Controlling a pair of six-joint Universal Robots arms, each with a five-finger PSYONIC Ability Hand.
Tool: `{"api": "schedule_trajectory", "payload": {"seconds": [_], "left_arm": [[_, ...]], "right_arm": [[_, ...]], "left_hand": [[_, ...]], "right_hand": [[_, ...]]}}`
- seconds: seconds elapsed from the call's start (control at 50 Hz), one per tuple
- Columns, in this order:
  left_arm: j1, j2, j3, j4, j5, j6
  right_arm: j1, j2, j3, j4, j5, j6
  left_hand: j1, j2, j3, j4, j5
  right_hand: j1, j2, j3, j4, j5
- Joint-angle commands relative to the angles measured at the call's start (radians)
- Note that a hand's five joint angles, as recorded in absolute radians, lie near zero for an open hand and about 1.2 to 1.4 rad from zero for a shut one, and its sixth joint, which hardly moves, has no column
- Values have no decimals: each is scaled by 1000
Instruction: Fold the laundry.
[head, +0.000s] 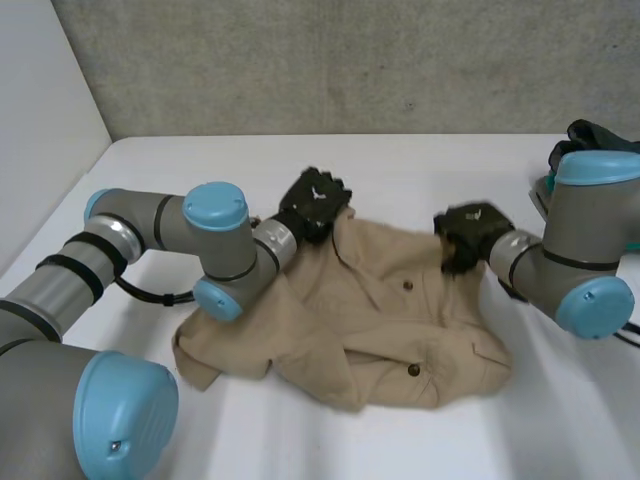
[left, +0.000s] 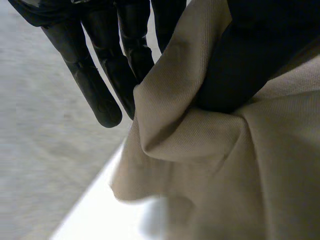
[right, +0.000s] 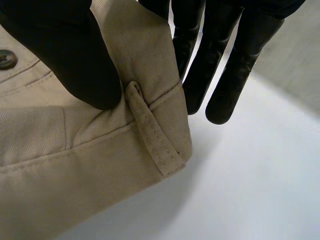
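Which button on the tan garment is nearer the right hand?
The far button, up toward the right hand; the near button lies by the garment's front edge.

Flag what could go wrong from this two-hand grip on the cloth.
1. The right hand pinches the tan garment right at its corner by the belt loop; little cloth is held, so it may slip on a lift.
2. The left hand pinches a bunched fold, which may carry a crease into the fold.
3. The tan garment's near side lies rumpled on the table and may drag unevenly.
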Motion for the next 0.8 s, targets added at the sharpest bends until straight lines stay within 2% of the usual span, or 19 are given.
{"api": "schedule_trajectory", "payload": {"seconds": [0.02,0.16,0.24,0.32,0.38,0.5,0.68,0.78,0.8], "left_arm": [[28,98,-3,256,-147,2],[52,311,-14,431,-202,-1],[58,416,-41,481,-252,-3],[49,523,-179,491,-262,-3],[49,618,-385,498,-254,-3],[34,758,-809,514,-263,2],[5,796,-1218,497,-268,7],[-26,806,-1327,459,-292,5],[-37,813,-1345,430,-318,5]], "right_arm": [[16,-65,-47,-389,39,1],[73,-167,-100,-738,69,-7],[85,-206,-135,-831,89,-7],[98,-232,-143,-826,99,-8],[104,-243,-111,-803,97,-10],[110,-296,74,-705,82,-13],[136,-261,303,-498,42,-46],[132,-226,390,-406,43,-111],[128,-226,403,-397,40,-117]], "left_hand": [[243,211,225,204,278],[243,211,225,204,278],[243,211,225,204,278],[243,211,225,204,278],[243,211,225,204,278],[243,211,225,204,278],[243,211,225,204,278],[-99,-131,-117,-138,-65],[-269,-300,-287,-307,-234]], "right_hand": [[434,233,246,239,297],[434,233,246,239,297],[434,233,246,239,297],[434,233,246,239,297],[434,233,246,239,297],[434,233,246,239,297],[434,233,246,239,297],[434,233,246,239,297],[434,233,246,239,297]]}}
